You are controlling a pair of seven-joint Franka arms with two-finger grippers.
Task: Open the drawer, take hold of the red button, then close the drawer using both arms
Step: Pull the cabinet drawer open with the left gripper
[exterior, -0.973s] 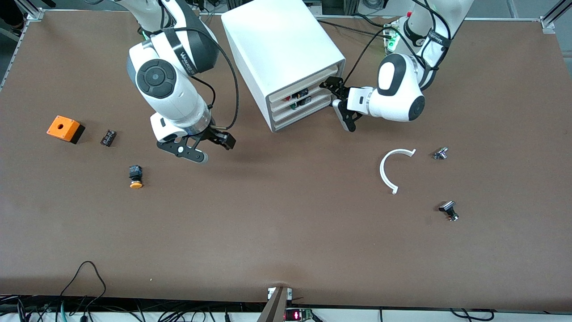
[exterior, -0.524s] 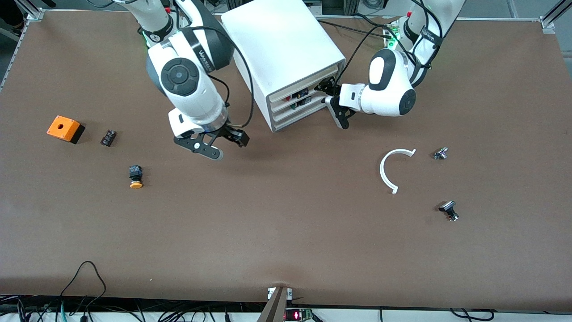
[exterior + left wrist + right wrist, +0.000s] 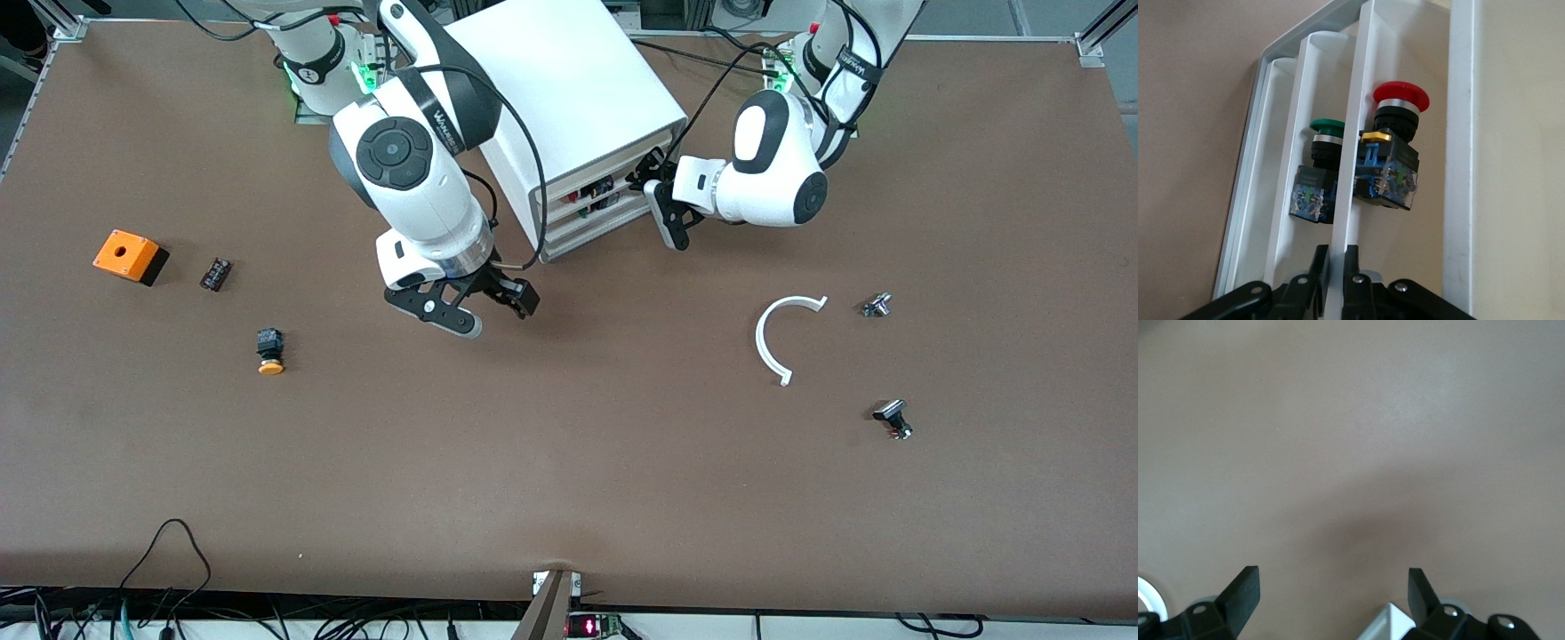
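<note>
The white cabinet [image 3: 560, 80] stands at the robots' side of the table, its front turned toward the left arm's end. My left gripper [image 3: 655, 189] is at that front. In the left wrist view it [image 3: 1337, 267] is shut on the thin white front lip of the drawer [image 3: 1360, 80], second from top [image 3: 564, 199]. The red-capped button [image 3: 1399, 100] with its black-blue body sits in that drawer and shows faintly in the front view [image 3: 593, 188]. My right gripper [image 3: 481, 308] hangs open and empty over the table by the cabinet's nearest corner [image 3: 1333, 593].
A green-capped button [image 3: 1327, 127] lies in the drawer below. Toward the right arm's end lie an orange box [image 3: 129, 255], a small black part [image 3: 215, 273] and an orange-capped button [image 3: 269, 349]. Toward the left arm's end lie a white curved strip [image 3: 772, 342] and two small parts [image 3: 877, 305] [image 3: 892, 418].
My right arm has swung toward the cabinet, gripper still open. My left gripper has closed on the drawer's edge.
</note>
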